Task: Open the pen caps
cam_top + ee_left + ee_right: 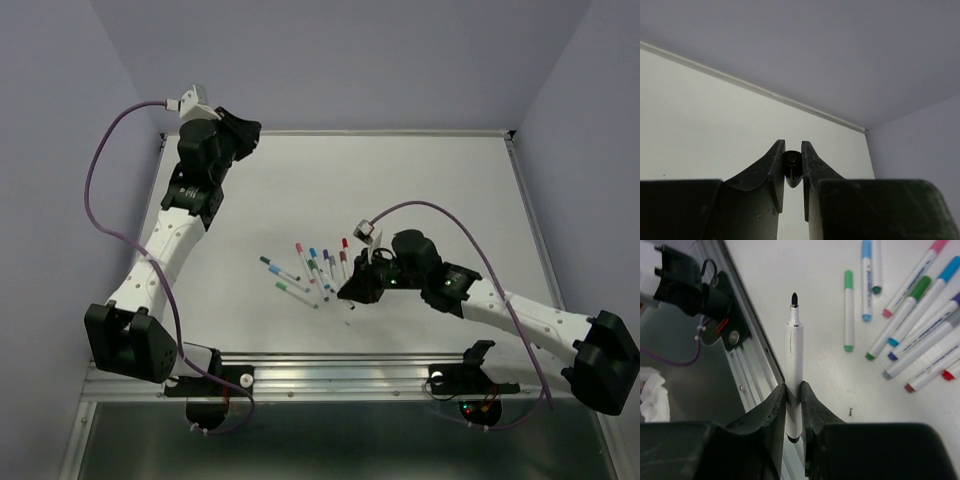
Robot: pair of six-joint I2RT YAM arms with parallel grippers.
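My right gripper is shut on a white pen barrel. Its bare black tip is over the white table top with no cap on it. In the top view this gripper hovers just right of several capped pens lying fanned out on the white table. Their pen caps show in green, blue and pink. My left gripper is shut on a small dark pen cap. It is raised high at the back left, far from the pens.
A metal rail runs along the table's near edge, with black clamps and a purple cable close by. Grey walls enclose the table's back and sides.
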